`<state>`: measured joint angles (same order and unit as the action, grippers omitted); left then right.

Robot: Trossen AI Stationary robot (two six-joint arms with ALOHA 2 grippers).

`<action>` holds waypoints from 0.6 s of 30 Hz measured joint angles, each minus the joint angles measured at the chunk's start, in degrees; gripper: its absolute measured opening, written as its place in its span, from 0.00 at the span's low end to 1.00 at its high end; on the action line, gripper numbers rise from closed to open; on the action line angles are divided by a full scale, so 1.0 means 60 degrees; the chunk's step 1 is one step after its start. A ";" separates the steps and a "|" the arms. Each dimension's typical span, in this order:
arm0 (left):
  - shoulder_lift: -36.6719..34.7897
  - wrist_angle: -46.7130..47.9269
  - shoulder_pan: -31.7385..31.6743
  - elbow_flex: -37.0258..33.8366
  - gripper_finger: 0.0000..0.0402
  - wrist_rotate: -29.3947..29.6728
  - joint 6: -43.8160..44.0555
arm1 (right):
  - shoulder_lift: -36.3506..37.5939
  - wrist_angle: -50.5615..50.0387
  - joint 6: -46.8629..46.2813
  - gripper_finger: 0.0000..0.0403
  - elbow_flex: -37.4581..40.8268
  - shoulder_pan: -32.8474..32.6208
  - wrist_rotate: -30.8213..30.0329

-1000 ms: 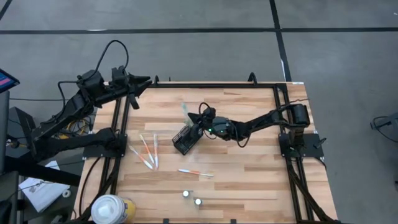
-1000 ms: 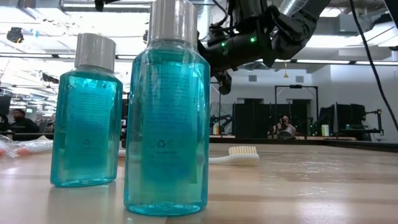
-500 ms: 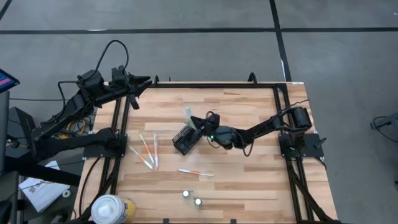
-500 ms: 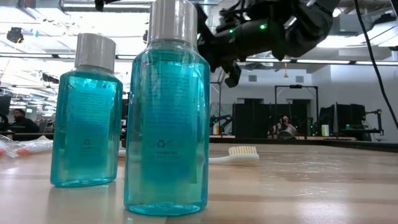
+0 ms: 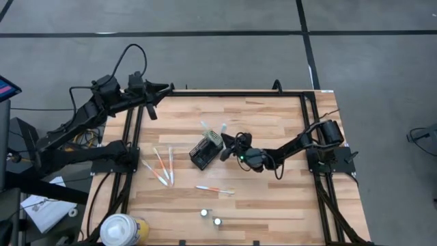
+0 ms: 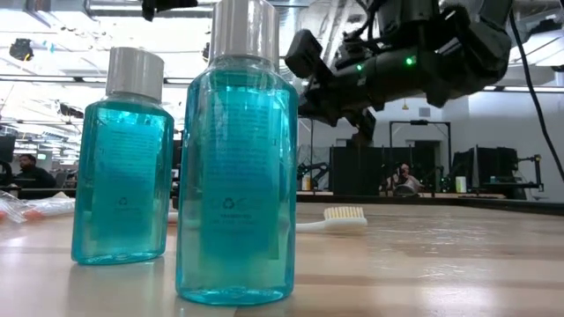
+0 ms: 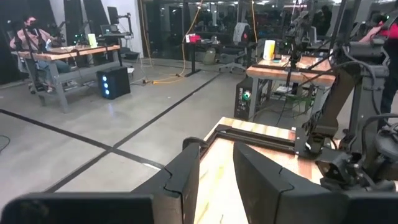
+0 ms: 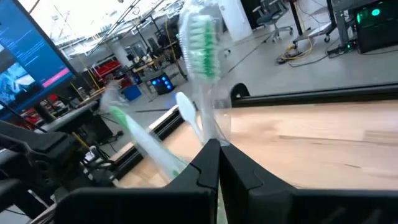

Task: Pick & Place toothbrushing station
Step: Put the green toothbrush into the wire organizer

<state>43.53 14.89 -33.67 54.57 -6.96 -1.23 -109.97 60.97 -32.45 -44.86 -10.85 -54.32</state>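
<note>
Right gripper (image 5: 227,149) hangs mid-table, jaws pressed together on a wrapped green-bristled toothbrush. The mesh holder (image 5: 202,154) sits just at its 9 o'clock with two toothbrushes (image 5: 213,132) sticking up. Loose toothbrush (image 5: 214,190) lies at its 6, running 3-to-9. Left gripper (image 5: 162,89) parked at the far-left corner, jaws partly spread.
</note>
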 joint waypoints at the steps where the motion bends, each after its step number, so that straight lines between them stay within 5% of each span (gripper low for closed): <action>1: 0.0056 -0.0008 0.0000 0.0000 0.24 -0.0001 -0.0005 | 0.0000 0.0018 -0.0020 0.00 0.0066 0.0007 -0.0003; 10: 0.0341 -0.0516 0.0000 0.0000 0.24 -0.0015 -0.0009 | 0.0007 0.0600 0.0689 0.00 0.0221 0.0073 0.0663; 18: 0.0436 -0.0585 0.0000 0.0004 0.24 -0.0109 -0.0040 | -0.0101 -0.0495 -0.0040 0.00 0.0210 0.0149 0.0993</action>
<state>46.14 11.38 -33.67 54.59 -7.62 -1.47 -110.58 58.00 -32.69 -43.59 -9.96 -48.37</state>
